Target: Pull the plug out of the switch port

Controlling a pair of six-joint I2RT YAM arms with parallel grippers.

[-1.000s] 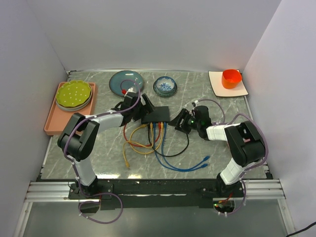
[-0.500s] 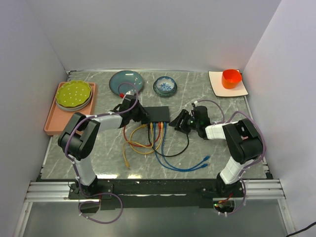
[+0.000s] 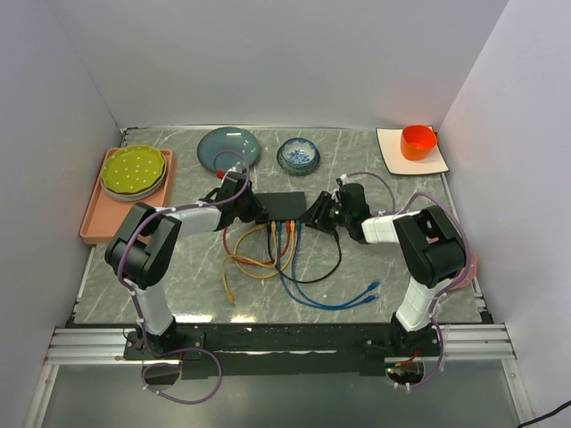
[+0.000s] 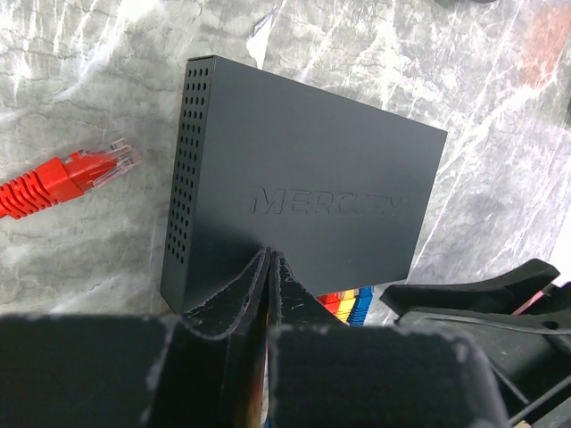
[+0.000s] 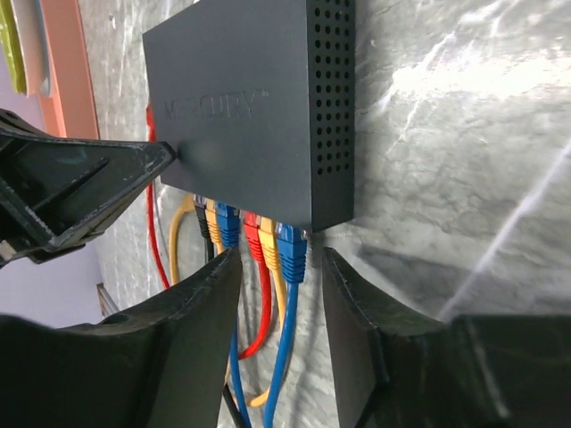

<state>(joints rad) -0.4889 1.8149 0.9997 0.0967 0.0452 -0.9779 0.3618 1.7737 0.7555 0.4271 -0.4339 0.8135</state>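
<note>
Top: high overhead, distant, looking down. Wrists: close behind left claw and right claw, sharing the switch ahead.

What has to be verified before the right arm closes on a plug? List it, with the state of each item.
1. Left end effector shut, tips on top of the switch near its edge: ok.
2. It presses hard enough to hold the switch down: cannot tell.
3. Right end effector open, facing the port row: ok.
4. Only one plug lined up with the gap: not ok; the red plug, yellow plug and blue plug all line up with it.
5. Loose red plug on the table, apart from the switch: ok.
6. Latch tab of the target plug: cannot tell.
</note>
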